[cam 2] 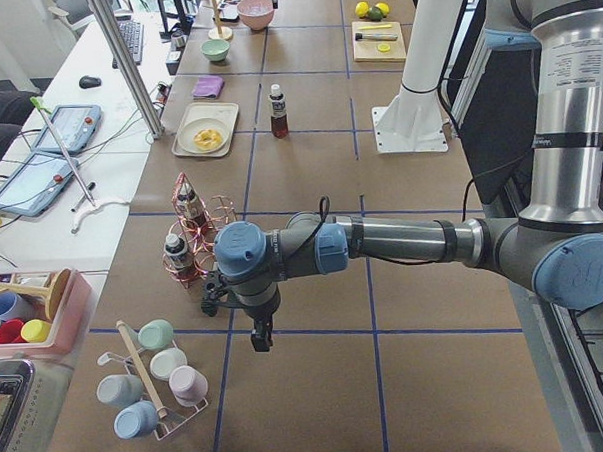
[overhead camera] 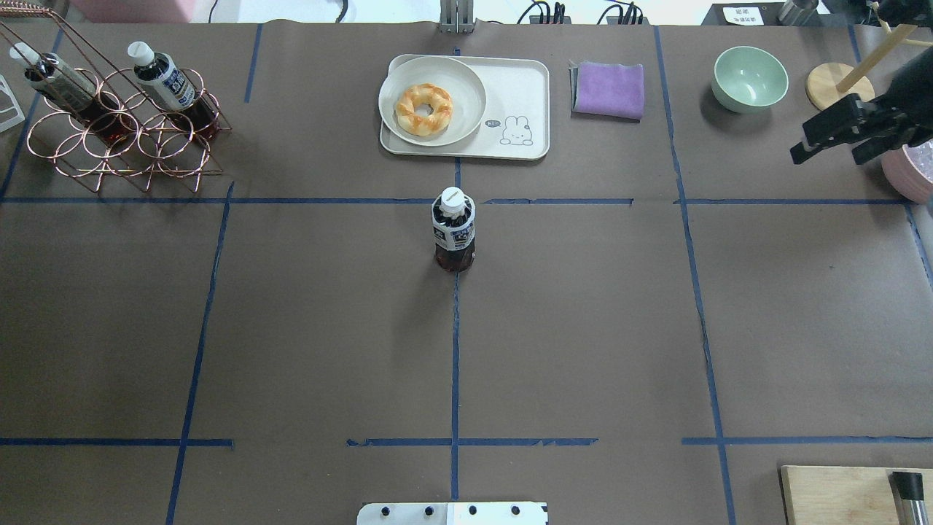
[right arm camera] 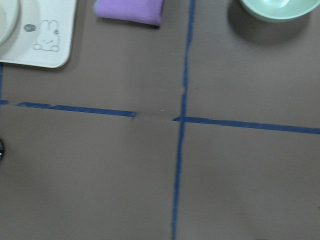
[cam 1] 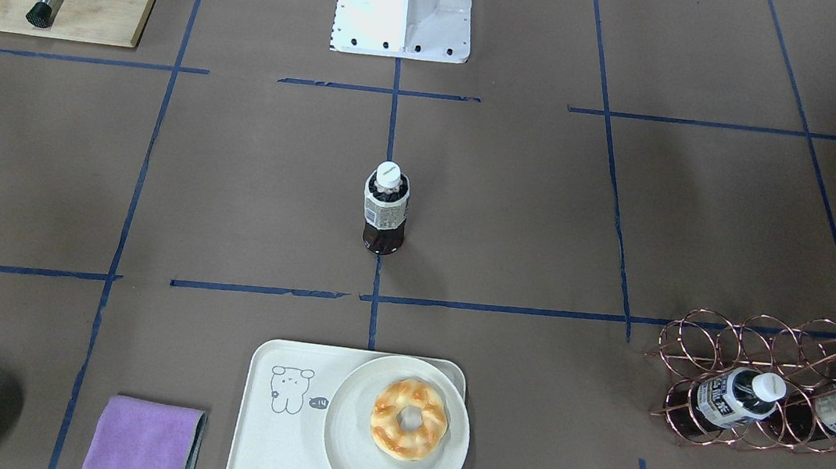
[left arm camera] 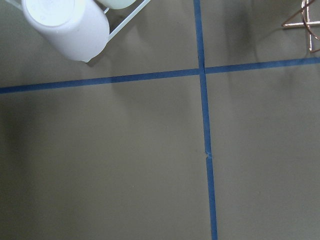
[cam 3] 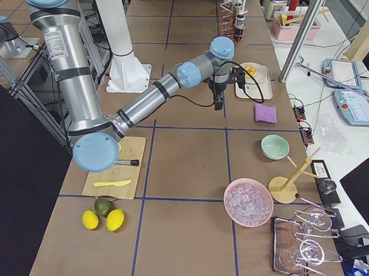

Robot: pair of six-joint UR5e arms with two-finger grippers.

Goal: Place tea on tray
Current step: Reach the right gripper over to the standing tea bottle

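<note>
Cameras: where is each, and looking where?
Front-facing: across the table, facing the robot's base.
Overhead: behind the robot, looking forward; right arm at edge.
Exterior left: table's left end; left arm near.
Exterior right: opposite end; right arm near.
Left wrist: down at table; no arm.
Right wrist: down at tray corner; no arm.
Front-facing and overhead share tea, tray.

Bright, even light; the green bowl (overhead camera: 750,76) casts a soft shadow at its 2 o'clock; the right wrist view is slightly blurred.
</note>
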